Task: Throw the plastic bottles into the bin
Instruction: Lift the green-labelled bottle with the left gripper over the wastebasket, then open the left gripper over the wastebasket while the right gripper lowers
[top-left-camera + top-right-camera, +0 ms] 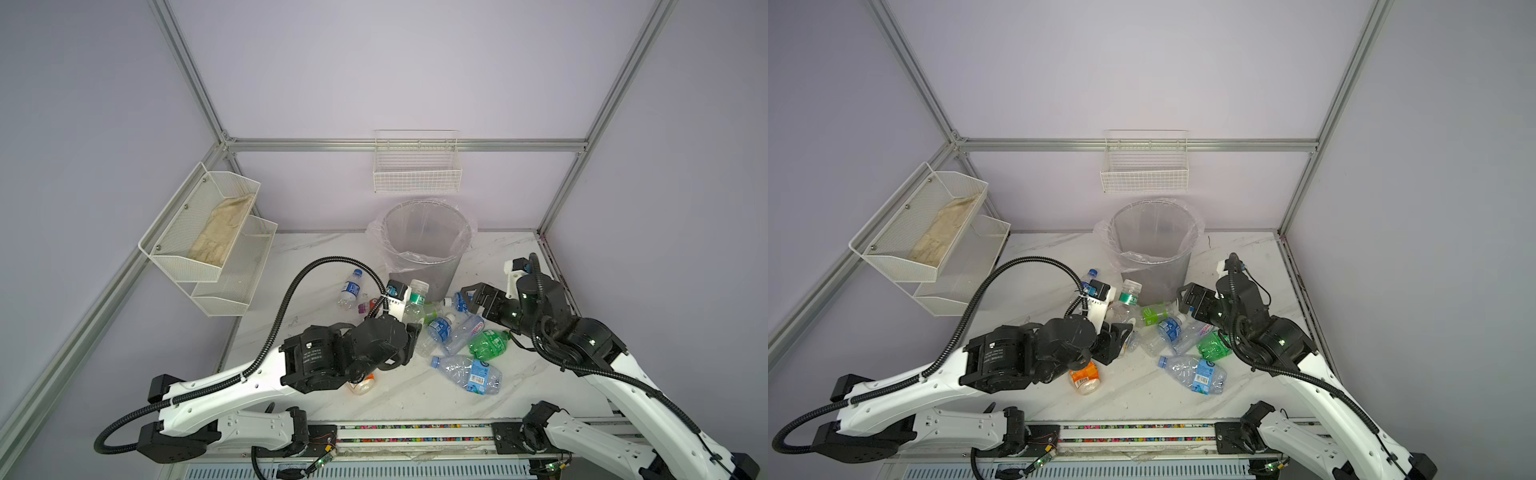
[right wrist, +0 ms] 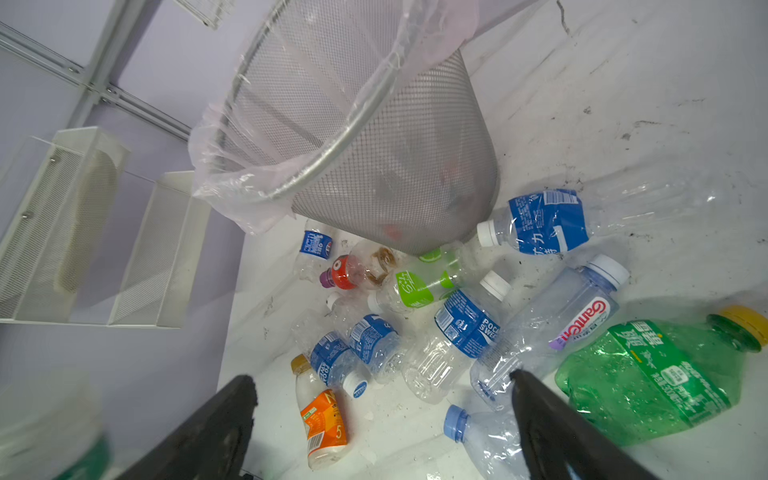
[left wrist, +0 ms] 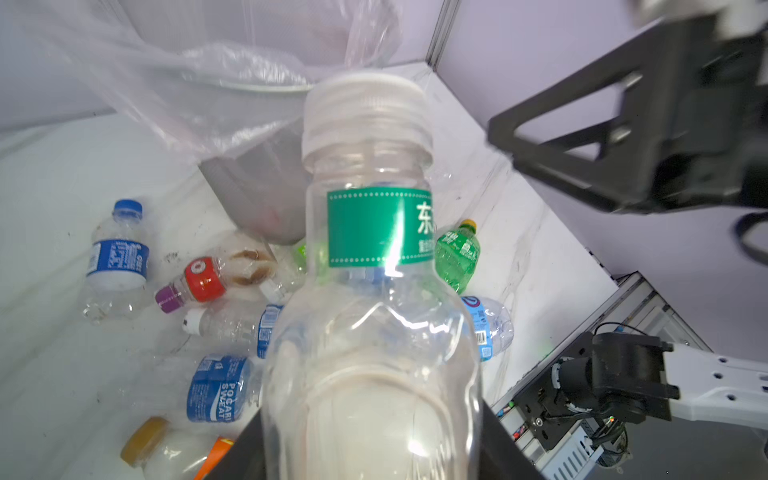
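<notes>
Left wall: two-tier white mesh baskets (image 1: 183,259) overhang the surface (image 1: 390,399) edge, with a beige cloth (image 1: 222,232) in the upper tier; the strip below them is bare. Next, a blue-label bottle (image 1: 351,289) lies cap toward the back wall, and just beside it is a red-label bottle (image 1: 365,306) with a purple cap. An orange-label bottle (image 1: 1084,376) lies near the front, half under my left wrist. Left fingers (image 3: 505,453) are clamped on the base of the green-label bottle (image 1: 415,305): white cap, label reads 东, long axis running from the wrist toward the bin (image 1: 432,276). Its cap leads and overlaps the bin wall in both top views; can't tell the gap. Bin stands back centre, clear liner spilling over the rim, white wire basket (image 1: 417,180) on the wall above. Right of that is the pile: lime-label bottle (image 1: 1154,312), POCARI SWEAT bottle (image 1: 439,328), Ganten bottle (image 1: 467,332), and a crushed green bottle (image 1: 490,344) with Chinese print. In front, a crushed clear bottle (image 1: 469,374) with a barcoded light-blue label lies crosswise, blue cap to the left. Front centre of the surface is bare, as is the back right corner beside the bin. Right fingers (image 2: 208,432) stand wide apart, holding nothing, over the pile near the bin's foot. The right arm runs close along the right edge.
</notes>
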You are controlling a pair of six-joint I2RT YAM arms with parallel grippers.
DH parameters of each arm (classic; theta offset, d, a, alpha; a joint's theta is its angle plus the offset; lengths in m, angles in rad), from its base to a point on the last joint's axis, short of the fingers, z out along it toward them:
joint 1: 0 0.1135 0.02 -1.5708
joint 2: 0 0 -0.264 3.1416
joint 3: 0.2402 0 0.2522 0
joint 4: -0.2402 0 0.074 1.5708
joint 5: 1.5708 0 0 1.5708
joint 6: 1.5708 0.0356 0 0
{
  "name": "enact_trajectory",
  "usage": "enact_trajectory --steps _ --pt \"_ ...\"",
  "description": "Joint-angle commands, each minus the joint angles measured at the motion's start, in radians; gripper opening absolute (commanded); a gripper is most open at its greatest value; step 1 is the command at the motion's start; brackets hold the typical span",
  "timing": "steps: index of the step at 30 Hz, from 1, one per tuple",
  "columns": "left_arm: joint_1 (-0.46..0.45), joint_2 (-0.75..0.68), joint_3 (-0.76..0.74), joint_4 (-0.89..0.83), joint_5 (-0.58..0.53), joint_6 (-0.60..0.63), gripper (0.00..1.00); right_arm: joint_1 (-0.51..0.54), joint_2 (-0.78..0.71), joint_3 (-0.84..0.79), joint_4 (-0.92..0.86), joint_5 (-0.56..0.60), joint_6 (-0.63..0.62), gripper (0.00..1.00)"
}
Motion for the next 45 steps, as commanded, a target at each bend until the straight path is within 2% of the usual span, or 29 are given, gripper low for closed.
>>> enact_trajectory --steps 1,10,16,28,34,37,38,39,41,45 --pt "0.025 0.044 0.215 -0.006 -0.050 0.157 0.40 0.002 -0.005 -0.029 0.018 -0.016 -0.001 0.97" --pt "0.102 0.219 0.608 -0.048 -0.047 0.381 0.39 0.001 -0.011 -0.054 0.034 -0.035 0.013 0.97" --pt "0.145 0.323 0.795 -0.027 -0.048 0.501 0.39 0.001 -0.025 -0.055 0.019 -0.027 0.013 0.97" --pt "0.278 0.398 0.883 0.131 0.079 0.549 0.39 0.001 -0.058 -0.072 0.006 -0.043 0.009 0.97" --pt "0.392 0.481 0.893 0.172 0.210 0.511 0.40 0.001 -0.056 -0.065 0.000 -0.046 0.007 0.97" --pt "0.468 0.569 0.926 0.146 0.273 0.480 0.41 0.001 -0.056 -0.057 -0.007 -0.049 0.007 0.97" --pt "0.491 0.607 0.956 0.114 0.306 0.461 0.46 0.001 -0.056 -0.051 -0.012 -0.050 0.004 0.97" --pt "0.518 0.648 1.003 0.067 0.349 0.433 0.62 0.001 -0.060 -0.046 -0.017 -0.051 0.001 0.98" --pt "0.536 0.702 1.092 -0.014 0.363 0.414 0.97 0.001 -0.071 -0.035 -0.034 -0.046 -0.003 0.97" --pt "0.536 0.665 1.065 0.006 0.339 0.414 1.00 0.001 -0.099 -0.030 -0.055 -0.039 -0.001 0.98"
